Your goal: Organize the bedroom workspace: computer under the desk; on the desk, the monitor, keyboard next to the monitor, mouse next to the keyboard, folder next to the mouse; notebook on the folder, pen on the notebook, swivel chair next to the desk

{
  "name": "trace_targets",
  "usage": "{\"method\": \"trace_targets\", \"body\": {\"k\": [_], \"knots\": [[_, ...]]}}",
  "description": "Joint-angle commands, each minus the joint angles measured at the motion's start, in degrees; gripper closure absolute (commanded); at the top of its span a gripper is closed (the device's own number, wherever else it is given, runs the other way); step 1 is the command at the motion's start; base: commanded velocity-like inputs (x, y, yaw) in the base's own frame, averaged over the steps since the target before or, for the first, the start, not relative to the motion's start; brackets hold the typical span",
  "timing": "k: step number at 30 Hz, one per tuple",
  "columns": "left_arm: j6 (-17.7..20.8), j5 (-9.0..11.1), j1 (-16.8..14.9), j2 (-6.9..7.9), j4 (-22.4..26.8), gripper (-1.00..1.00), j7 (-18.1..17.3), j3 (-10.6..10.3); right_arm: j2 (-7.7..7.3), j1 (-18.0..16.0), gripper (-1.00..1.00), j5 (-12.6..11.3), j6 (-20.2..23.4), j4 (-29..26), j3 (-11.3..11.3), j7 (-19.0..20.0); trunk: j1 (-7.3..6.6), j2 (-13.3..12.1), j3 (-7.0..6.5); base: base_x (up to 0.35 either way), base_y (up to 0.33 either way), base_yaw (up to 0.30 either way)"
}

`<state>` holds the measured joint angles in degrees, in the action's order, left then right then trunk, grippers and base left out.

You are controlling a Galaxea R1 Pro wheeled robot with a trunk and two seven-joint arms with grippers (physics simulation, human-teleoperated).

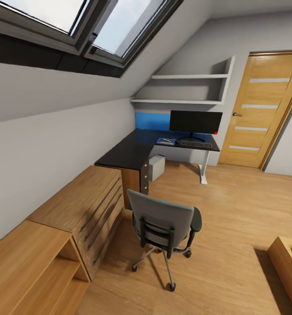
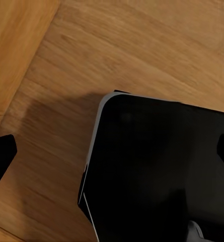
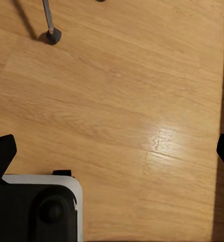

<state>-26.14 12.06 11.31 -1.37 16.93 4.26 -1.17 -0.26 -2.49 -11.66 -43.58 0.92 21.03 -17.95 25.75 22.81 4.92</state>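
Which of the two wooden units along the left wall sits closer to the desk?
The wooden dresser with long dark bar handles; it stands right against the desk's drawer end. The open-shelf unit is nearer the camera, farther from the desk.

A: What blocks the way to the desk (image 1: pixel 133 151)?
B: The swivel chair (image 1: pixel 165 223) at twelve o'clock, its back towards us.
A: Any gap?
B: Open wooden floor (image 1: pixel 233 210) at one o'clock; the dresser (image 1: pixel 82 203) crowds ten.

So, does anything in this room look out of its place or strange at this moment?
Only the swivel chair stands out: it sits out on the open floor, apart from the desk and with its back to the camera. The monitor stands upright on the desk, and the computer sits beneath it. Nothing looks spilled or damaged.
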Motion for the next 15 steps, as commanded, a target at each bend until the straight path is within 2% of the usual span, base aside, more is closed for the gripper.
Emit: {"method": "trace_targets", "body": {"k": [1,15], "knots": [[-0.06,0.2,0.03,-0.01,0.12,-1.0,0.22,-0.15,0.01,-0.06,-1.0,-0.38,-0.19,0.09,0.5,-0.15,0.04,0.11,0.07,-0.005,0.004,-0.25],[-0.04,0.23,0.03,-0.03,0.12,-1.0,0.22,-0.15,0.0,-0.06,-1.0,-0.38,-0.19,0.09,0.51,-0.15,0.04,0.11,-0.49,-0.001,0.001,-0.25]]}}
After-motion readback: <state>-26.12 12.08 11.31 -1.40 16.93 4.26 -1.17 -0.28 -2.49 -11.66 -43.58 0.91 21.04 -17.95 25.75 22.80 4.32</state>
